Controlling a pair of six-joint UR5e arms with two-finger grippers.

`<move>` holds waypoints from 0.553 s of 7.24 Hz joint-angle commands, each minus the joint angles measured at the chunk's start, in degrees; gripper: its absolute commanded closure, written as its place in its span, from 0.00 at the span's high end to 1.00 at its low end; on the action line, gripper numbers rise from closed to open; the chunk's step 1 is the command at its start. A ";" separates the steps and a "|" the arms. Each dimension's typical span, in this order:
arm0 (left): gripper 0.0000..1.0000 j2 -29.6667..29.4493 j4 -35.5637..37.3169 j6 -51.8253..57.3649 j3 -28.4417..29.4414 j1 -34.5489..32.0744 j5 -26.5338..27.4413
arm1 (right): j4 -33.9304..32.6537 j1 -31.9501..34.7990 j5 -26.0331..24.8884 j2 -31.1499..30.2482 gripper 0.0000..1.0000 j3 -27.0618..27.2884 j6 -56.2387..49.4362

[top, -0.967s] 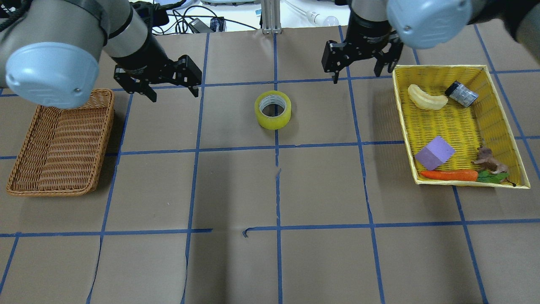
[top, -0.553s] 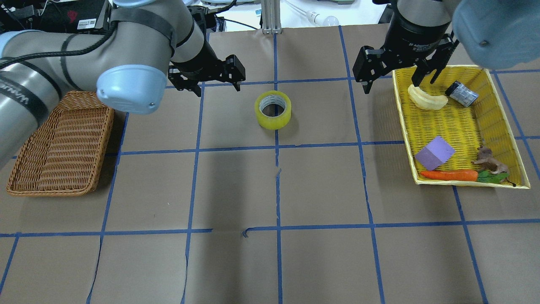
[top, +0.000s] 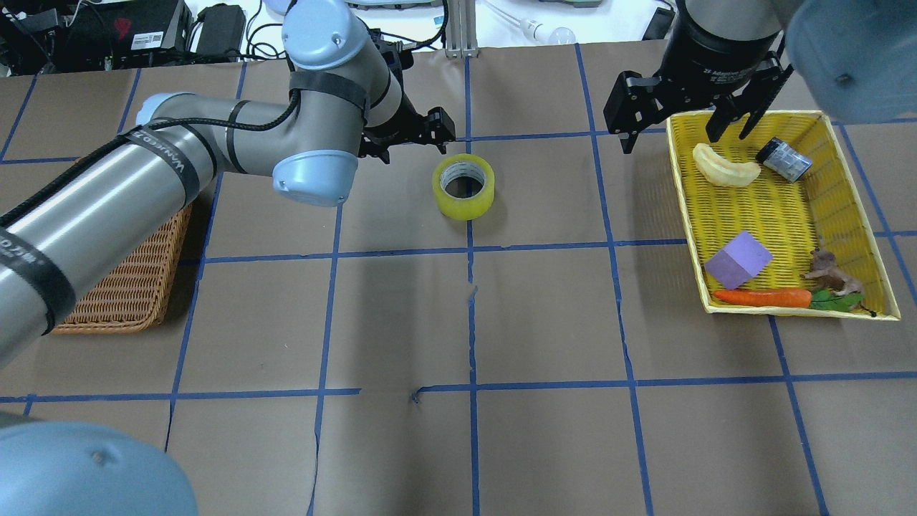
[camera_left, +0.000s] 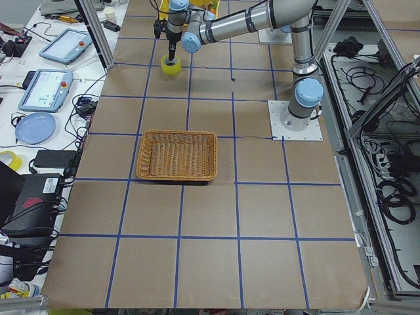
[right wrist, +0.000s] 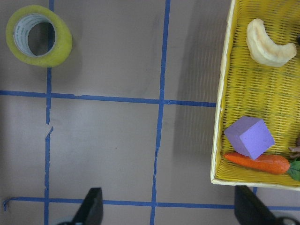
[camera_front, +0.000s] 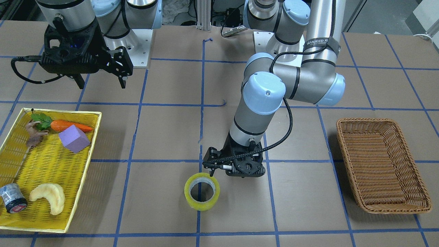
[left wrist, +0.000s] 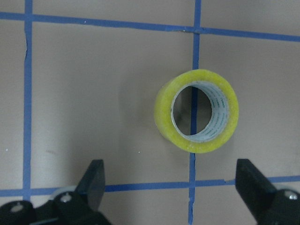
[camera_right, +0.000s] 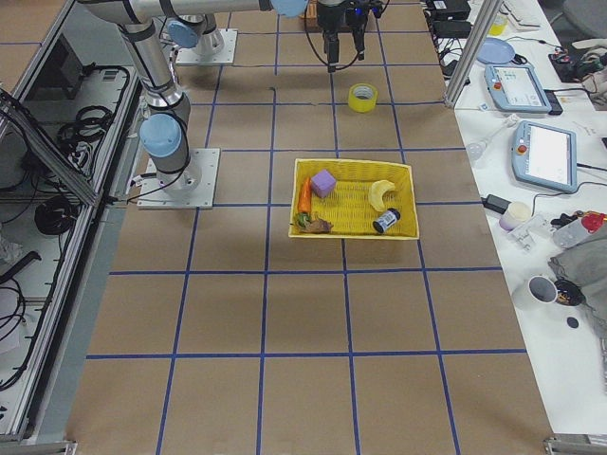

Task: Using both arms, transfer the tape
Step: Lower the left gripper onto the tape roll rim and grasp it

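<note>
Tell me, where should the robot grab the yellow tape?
Probably the ring's wall, coming straight down from above: one finger into the hole, one outside. The tape lies flat on the table with its hole facing up, so the wall stands upright and is thin enough to pinch. The left gripper is open and close beside it.
</note>
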 commanded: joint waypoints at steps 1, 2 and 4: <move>1.00 -5.45 3.38 -0.03 0.14 -0.05 -0.02 | -0.06 0.09 -0.03 -0.04 1.00 0.06 -0.01; 1.00 -7.04 3.64 -0.03 0.75 -0.05 -0.10 | -0.24 0.17 -0.03 -0.04 1.00 0.06 -0.01; 1.00 -9.07 3.90 -0.03 1.19 -1.10 -0.10 | -0.15 0.26 0.06 -0.13 1.00 0.06 -0.10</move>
